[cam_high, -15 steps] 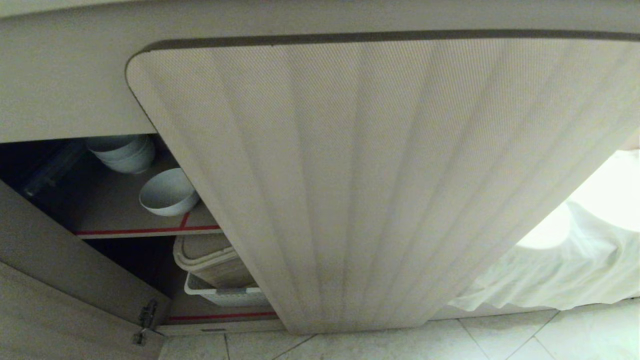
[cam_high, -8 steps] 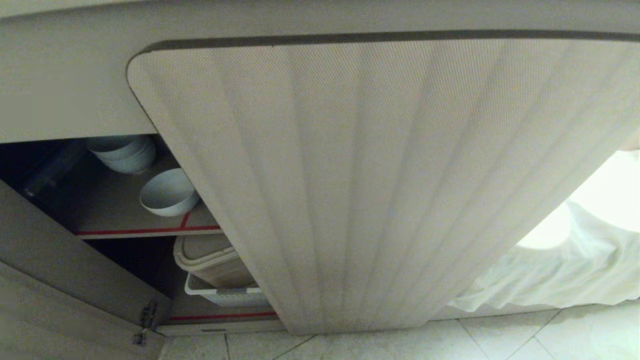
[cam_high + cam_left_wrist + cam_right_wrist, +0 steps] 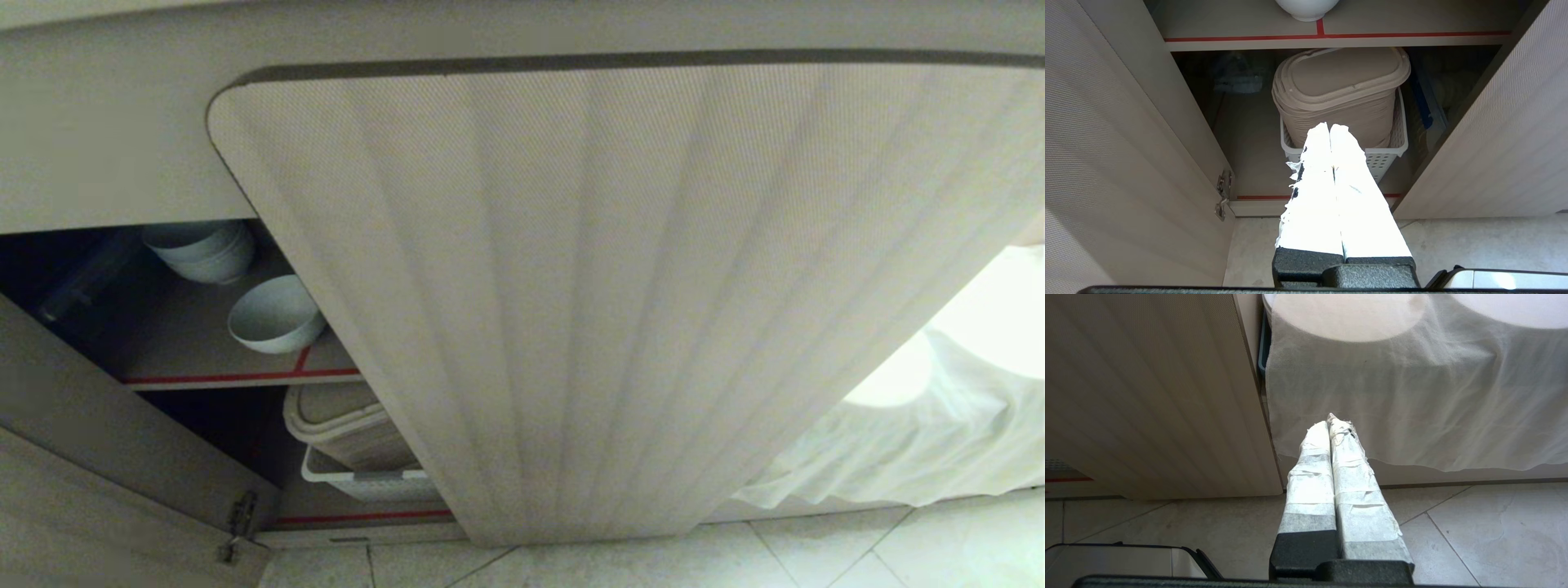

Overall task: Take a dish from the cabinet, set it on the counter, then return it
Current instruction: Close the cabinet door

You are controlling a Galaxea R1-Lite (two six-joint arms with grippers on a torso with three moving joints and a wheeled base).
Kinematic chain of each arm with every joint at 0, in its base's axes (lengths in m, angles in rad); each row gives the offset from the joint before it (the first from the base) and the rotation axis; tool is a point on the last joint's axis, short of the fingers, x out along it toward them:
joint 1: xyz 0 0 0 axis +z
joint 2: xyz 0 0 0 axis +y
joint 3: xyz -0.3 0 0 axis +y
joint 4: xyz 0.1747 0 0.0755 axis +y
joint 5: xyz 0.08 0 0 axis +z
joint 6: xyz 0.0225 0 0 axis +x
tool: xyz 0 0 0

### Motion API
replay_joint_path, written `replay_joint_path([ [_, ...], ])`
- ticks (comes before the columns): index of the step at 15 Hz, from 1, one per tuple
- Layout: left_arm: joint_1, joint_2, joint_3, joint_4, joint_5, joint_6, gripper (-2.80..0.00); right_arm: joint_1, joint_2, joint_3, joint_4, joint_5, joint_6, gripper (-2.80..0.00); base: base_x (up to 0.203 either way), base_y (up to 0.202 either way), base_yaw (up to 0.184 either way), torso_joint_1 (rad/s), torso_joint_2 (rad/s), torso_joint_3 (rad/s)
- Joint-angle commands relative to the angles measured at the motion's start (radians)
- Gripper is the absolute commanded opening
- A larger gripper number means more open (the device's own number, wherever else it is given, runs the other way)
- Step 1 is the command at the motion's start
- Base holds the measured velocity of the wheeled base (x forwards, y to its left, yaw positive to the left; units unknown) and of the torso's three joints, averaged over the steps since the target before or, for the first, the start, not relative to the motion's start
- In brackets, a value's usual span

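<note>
From here I see the dish [image 3: 275,314] sitting upright on the cabinet [image 3: 588,294] upper shelf [image 3: 188,343], near its red-edged front, with the stack of bowls [image 3: 202,249] just behind it. My left gripper [image 3: 1329,130] hangs outside the open doorway, its white-wrapped fingers [image 3: 1314,163] pressed together and holding nothing — they point at the beige bins [image 3: 1339,90] in the white basket [image 3: 1392,151] on the lower shelf. My right gripper [image 3: 1329,422] is shut too, low over the floor tiles [image 3: 1474,526] facing a white cloth [image 3: 1412,396]
</note>
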Motion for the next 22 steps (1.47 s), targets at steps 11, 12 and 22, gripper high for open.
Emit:
replay_joint_path([
  [11, 0.0, 0.0, 0.0, -0.002, -0.001, -0.007, -2.8, 0.0, 0.0, 0.0, 0.0, 0.0, 0.0, -2.8, 0.0, 0.0, 0.0, 0.0, 0.0, 0.0],
  [12, 0.0, 0.0, 0.0, -0.002, -0.001, -0.007, -2.8, 0.0, 0.0, 0.0, 0.0, 0.0, 0.0, -2.8, 0.0, 0.0, 0.0, 0.0, 0.0, 0.0],
  [22, 0.0, 0.0, 0.0, -0.002, -0.002, -0.008, -2.8, 0.0, 0.0, 0.0, 0.0, 0.0, 0.0, -2.8, -0.186, 0.0, 0.0, 0.002, 0.0, 0.001],
])
